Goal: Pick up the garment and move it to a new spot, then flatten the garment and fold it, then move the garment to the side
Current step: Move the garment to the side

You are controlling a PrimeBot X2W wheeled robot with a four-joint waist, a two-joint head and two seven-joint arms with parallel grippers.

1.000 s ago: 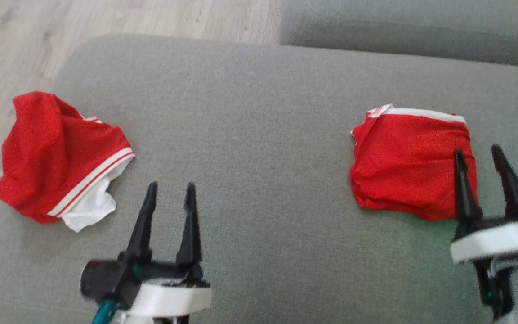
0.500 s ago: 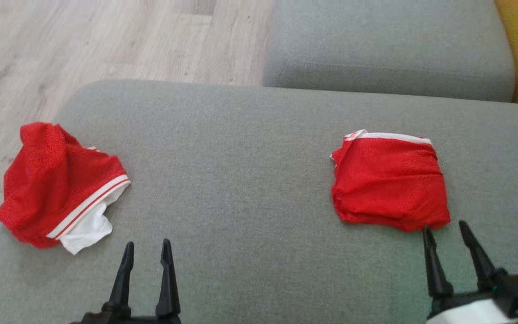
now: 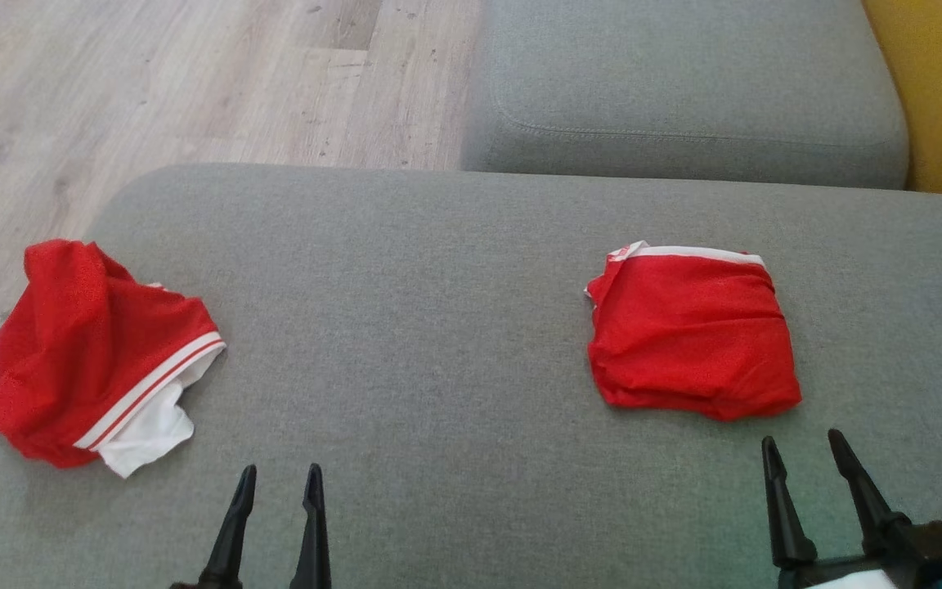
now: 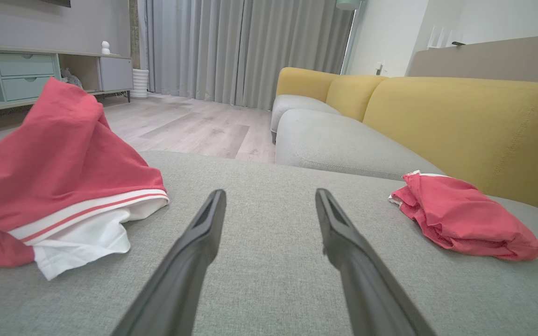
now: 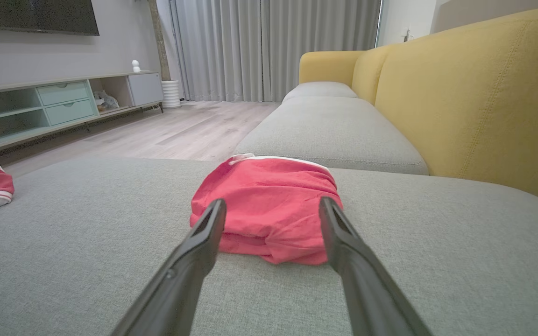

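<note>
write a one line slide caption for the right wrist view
Open right gripper facing a folded red garment on a grey cushion, yellow backrest alongside.

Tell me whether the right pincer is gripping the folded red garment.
No, the right pincer is open and sits short of the folded red garment, which lies on the grey cushion.

My left gripper (image 3: 281, 470) ends in two slim black fingers (image 4: 343, 247), matte, tapering to blunt points, each with a flat inner face. My right gripper (image 3: 801, 438) carries the same dark pair, rooted in a blocky black mount (image 3: 921, 544) edged below with white casing (image 3: 847, 582).
</note>
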